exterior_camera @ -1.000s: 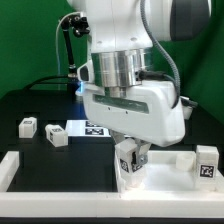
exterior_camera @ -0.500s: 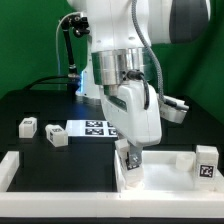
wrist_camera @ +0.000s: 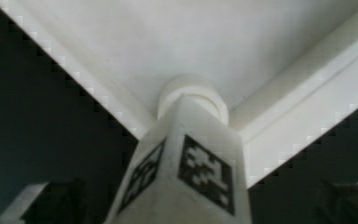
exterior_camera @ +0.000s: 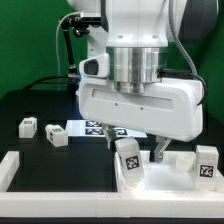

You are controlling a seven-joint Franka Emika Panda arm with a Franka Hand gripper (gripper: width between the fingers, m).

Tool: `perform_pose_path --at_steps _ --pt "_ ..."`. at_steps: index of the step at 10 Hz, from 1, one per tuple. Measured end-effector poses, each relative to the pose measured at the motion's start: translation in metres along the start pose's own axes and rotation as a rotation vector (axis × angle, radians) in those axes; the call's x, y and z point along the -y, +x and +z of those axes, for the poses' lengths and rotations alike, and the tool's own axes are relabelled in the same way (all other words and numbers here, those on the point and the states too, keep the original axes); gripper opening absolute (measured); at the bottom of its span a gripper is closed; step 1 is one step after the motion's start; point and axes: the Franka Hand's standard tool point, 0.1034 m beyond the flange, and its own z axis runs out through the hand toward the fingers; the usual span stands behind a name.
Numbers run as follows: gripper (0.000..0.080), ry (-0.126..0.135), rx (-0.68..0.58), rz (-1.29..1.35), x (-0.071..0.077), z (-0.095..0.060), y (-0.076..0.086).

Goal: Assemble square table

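Note:
A white tagged leg [exterior_camera: 128,160] stands upright, slightly tilted, on a corner of the white square table top [exterior_camera: 168,178] near the front. My gripper [exterior_camera: 133,150] hangs just above, open, with one finger on either side of the leg and a gap on both sides. In the wrist view the leg [wrist_camera: 185,165] rises from the top's rimmed corner [wrist_camera: 176,50], and the dark fingertips [wrist_camera: 55,205] stand clear of it. Another leg [exterior_camera: 207,160] stands at the exterior view's right. Two more legs [exterior_camera: 28,126] [exterior_camera: 56,137] lie on the black table at the left.
The marker board [exterior_camera: 92,127] lies behind the gripper, partly hidden by it. A white L-shaped rail [exterior_camera: 10,170] runs along the front left and the front edge. Black cables and a green wall stand at the back.
The gripper has turned about its axis and its fingers have spread wide, letting go of the leg, which stays standing on the table top's corner.

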Motion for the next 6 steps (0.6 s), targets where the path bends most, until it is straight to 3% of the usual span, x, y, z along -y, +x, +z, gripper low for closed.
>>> perform_pose_path --at_steps 4,6 --pt "0.0649 0.005 -0.004 -0.357 -0.0052 0.0031 0.0022" --pt "0.0621 0.003 -0.002 -0.329 -0.0068 0.0054 0.0021"
